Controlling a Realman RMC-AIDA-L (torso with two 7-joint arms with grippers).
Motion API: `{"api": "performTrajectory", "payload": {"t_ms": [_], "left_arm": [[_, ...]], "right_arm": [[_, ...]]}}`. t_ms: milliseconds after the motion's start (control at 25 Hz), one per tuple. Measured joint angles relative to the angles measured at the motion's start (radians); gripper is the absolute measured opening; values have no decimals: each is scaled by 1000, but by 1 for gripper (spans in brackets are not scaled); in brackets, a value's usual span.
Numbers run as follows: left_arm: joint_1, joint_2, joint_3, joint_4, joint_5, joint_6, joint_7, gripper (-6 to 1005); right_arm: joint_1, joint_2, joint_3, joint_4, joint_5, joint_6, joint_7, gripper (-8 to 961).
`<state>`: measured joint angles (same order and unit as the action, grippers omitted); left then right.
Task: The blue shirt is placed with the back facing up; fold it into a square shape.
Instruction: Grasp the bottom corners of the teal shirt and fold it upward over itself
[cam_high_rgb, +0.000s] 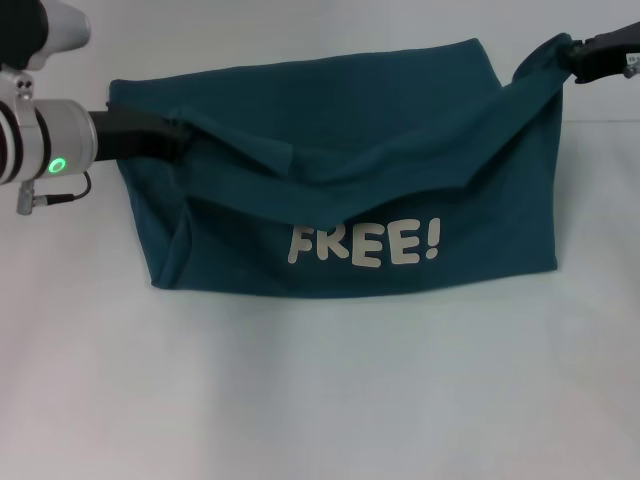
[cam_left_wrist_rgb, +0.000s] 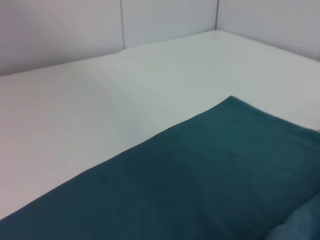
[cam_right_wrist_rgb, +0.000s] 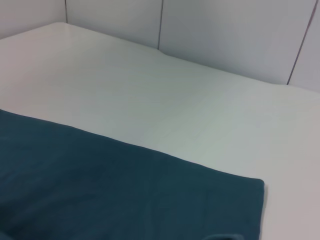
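Note:
The blue shirt (cam_high_rgb: 340, 130) lies across the far half of the white table (cam_high_rgb: 300, 400). Its near part is lifted and turned over, so white "FREE!" lettering (cam_high_rgb: 365, 243) faces me on the hanging flap. My left gripper (cam_high_rgb: 176, 137) is shut on the cloth's left edge, its fingertips buried in the fabric. At the upper right, my right gripper (cam_high_rgb: 568, 56) is shut on a bunched corner, pulling it up and outward. The left wrist view shows flat teal cloth of the shirt (cam_left_wrist_rgb: 200, 180), and so does the right wrist view (cam_right_wrist_rgb: 100, 190); neither shows fingers.
Bare white tabletop (cam_left_wrist_rgb: 100, 100) stretches beyond the shirt to grey wall panels (cam_right_wrist_rgb: 225, 35) at the back. In the head view more white surface lies in front of the hanging flap.

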<state>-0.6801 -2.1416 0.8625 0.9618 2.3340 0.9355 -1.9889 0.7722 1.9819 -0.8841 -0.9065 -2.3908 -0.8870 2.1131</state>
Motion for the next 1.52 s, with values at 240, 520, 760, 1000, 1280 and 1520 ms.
{"api": "performTrajectory", "payload": {"t_ms": [240,520,760,1000,1280,1520], "left_arm": [[3,-5,-2,-33,-1,-67,14,49],[11,-8,-7,-35,-2,-104,31,59],[18,-15,-6,-34,-3,-123,39,86],[23,-18,-7,-30,-4,-124,40,334],[38,-21,-2,-10,-6,-103,17,565],[57,-14,2,76,1,46,-80,562]], "right_arm": [[6,3,-1,13,-1,-5,20,58],[13,20,-7,12,-30,-8,21,277],[11,47,-5,-5,-68,12,23,380],[4,62,1,-13,-66,11,25,466],[-25,88,-3,-58,-65,-12,75,462],[-87,116,-74,-193,58,-25,106,460]]}}
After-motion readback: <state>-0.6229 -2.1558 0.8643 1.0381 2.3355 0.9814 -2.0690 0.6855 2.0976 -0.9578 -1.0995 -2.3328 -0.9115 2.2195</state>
